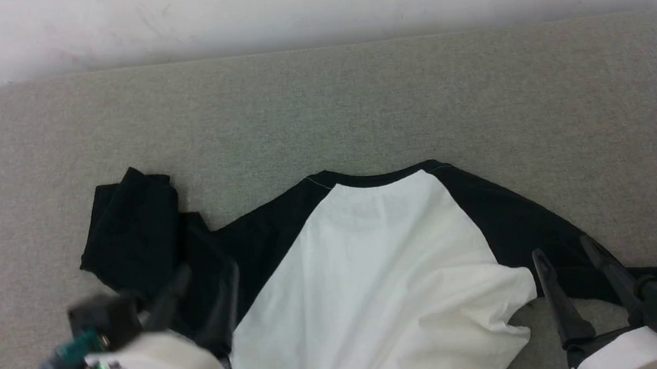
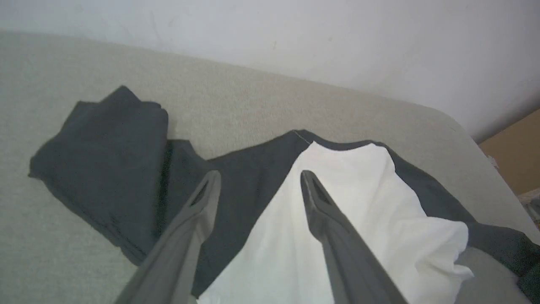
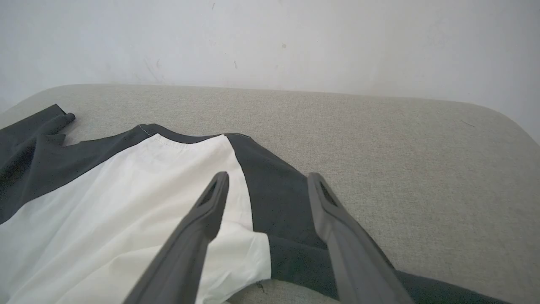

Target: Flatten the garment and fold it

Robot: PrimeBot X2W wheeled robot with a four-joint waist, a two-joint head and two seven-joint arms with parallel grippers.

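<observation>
Two grippers hang open and hold nothing. The garment (image 1: 383, 263) lies on the grey cushion (image 1: 322, 108), neck toward the wall (image 1: 313, 7). The left gripper (image 1: 206, 273) is over the bunched black sleeve (image 1: 130, 231); the right gripper (image 1: 563, 248) is beside a curled white edge (image 1: 505, 306). To do it well, I'd pinch that sleeve near its end, pull it out slowly, keep low, then smooth the curl so it lies flat.
</observation>
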